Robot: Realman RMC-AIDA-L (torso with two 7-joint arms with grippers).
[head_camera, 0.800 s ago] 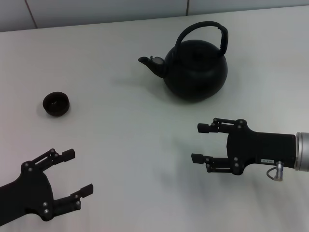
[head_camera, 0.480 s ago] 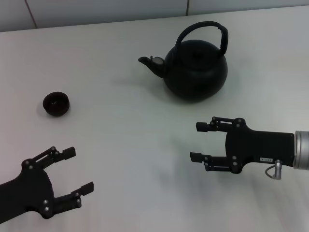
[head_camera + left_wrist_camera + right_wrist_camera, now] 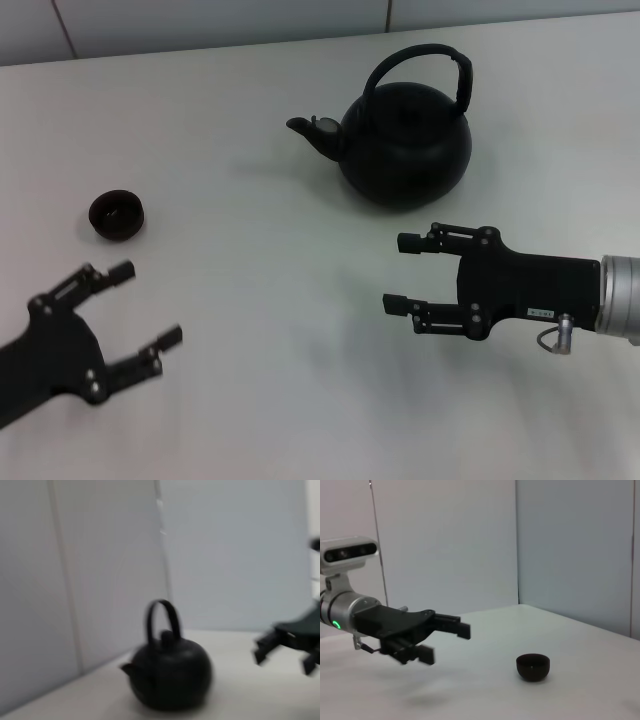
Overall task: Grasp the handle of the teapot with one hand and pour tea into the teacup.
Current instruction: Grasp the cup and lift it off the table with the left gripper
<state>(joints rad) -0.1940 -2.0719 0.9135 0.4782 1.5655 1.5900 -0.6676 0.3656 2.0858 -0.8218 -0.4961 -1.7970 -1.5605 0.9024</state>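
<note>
The black teapot [image 3: 405,140] stands upright at the back of the white table [image 3: 260,240], spout to the left, its arched handle [image 3: 420,60] free. It also shows in the left wrist view [image 3: 167,672]. The small black teacup [image 3: 117,214] sits at the left, also in the right wrist view [image 3: 533,666]. No tea shows. My right gripper [image 3: 400,272] is open and empty, hovering in front of the teapot, apart from it. My left gripper [image 3: 148,303] is open and empty at the front left, in front of the teacup; it also shows in the right wrist view [image 3: 447,640].
A pale wall [image 3: 200,20] runs behind the table's far edge. The right gripper shows in the left wrist view [image 3: 280,652] to one side of the teapot.
My right gripper has moved left and slightly toward the teapot. My left gripper has moved left and a little toward the teacup. Teapot and teacup have not moved.
</note>
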